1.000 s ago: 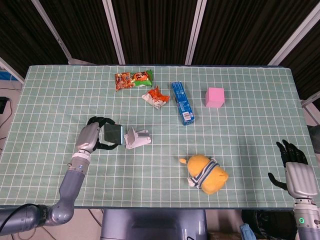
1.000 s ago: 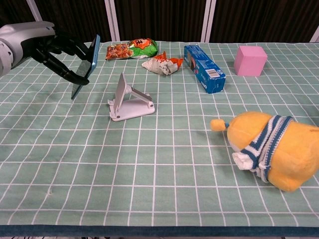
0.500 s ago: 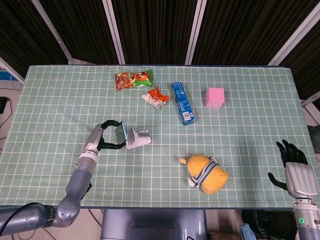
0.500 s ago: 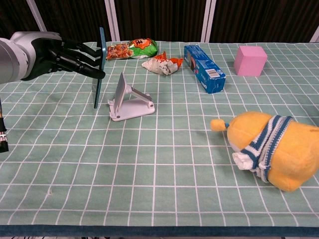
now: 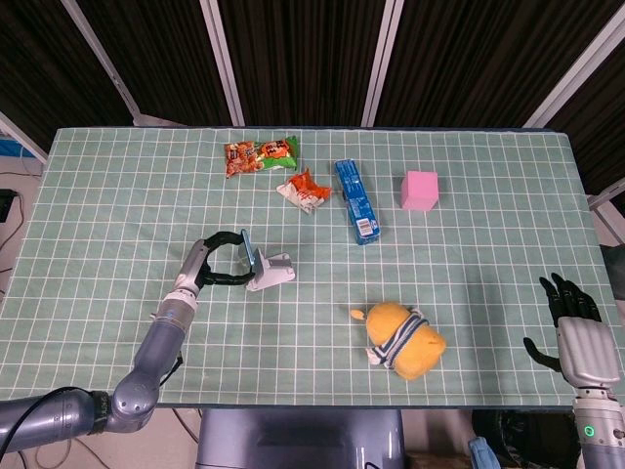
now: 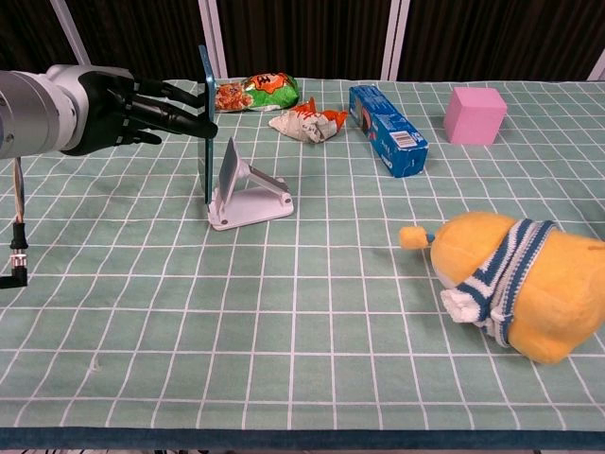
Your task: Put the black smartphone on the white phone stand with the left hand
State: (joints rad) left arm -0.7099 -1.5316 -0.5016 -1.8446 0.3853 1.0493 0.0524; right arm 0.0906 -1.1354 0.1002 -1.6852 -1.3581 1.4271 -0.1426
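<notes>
Left hand [image 6: 104, 106] is pinching the thin, rigid, likely slick black smartphone [image 6: 204, 123] by its upper edges, upright beside the white plastic phone stand [image 6: 244, 189]; right hand [image 5: 578, 332] hanging released.

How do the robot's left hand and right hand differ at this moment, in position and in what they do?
The left hand is over the table and holds the black smartphone upright just beside the white phone stand; the right hand is over the table's near right corner and holds nothing. The left hand's fingers reach toward the stand; the right hand's are spread. Both have dark fingers.
</notes>
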